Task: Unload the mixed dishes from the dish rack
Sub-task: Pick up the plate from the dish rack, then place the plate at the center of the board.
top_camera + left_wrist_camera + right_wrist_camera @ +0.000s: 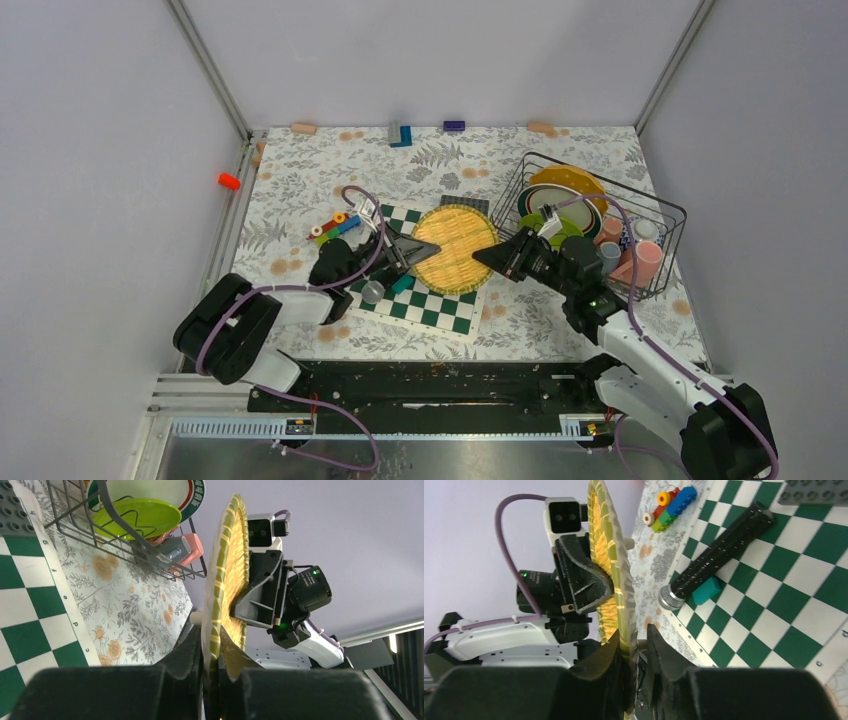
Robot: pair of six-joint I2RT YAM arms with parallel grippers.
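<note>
The yellow-orange plate (pixel 455 247) hangs roughly level over the chessboard (pixel 440 310), clear of the dish rack (pixel 668 212) and pinched at opposite edges by both arms. The left gripper (pixel 418 254) is clamped on its left rim and the right gripper (pixel 492 258) on its right rim. It looks stiff, thin and light, woven from straw or bamboo. The ribbed rim is the natural hold — a one-sided pinch may let it swing.

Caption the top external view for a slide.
Left gripper and right gripper clamp opposite edges of the yellow-orange plate over the chessboard.
</note>
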